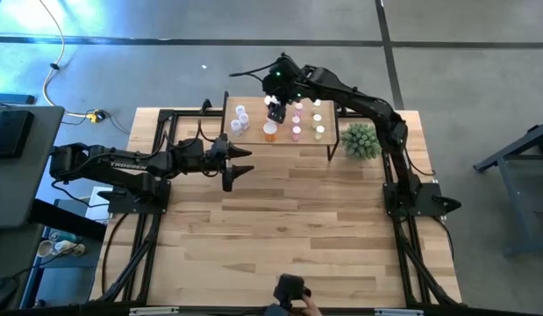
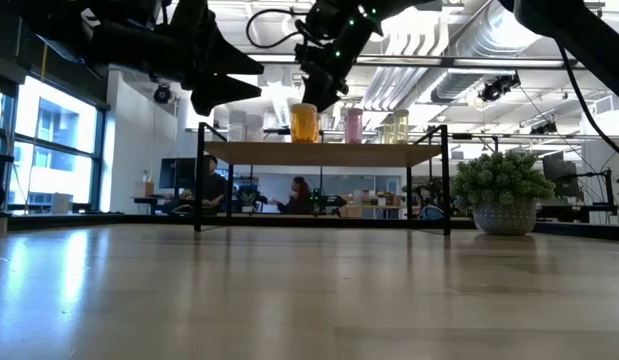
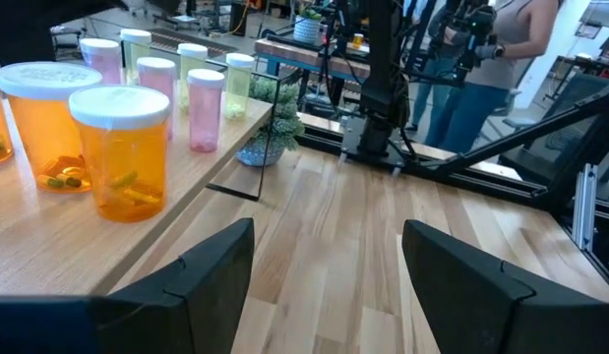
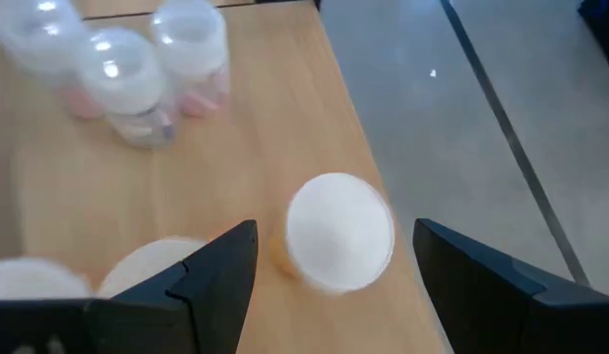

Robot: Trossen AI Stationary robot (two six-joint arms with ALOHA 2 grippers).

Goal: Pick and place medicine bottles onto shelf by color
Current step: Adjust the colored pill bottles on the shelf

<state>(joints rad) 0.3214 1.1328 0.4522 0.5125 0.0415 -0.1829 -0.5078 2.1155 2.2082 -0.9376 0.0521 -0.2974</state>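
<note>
Above shelf (image 1: 280,123), right gripper (image 1: 275,110) hovers over orange bottle (image 4: 338,231), fingers open, empty. Left gripper (image 1: 239,164) near shelf's front-left corner, fingers open, empty.

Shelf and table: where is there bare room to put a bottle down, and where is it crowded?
The table is bare in front of the shelf, between the left gripper and the plant. The shelf top is crowded: clear bottles, orange bottles, pink bottles, yellow-green bottles, and the open right gripper above them.
</note>
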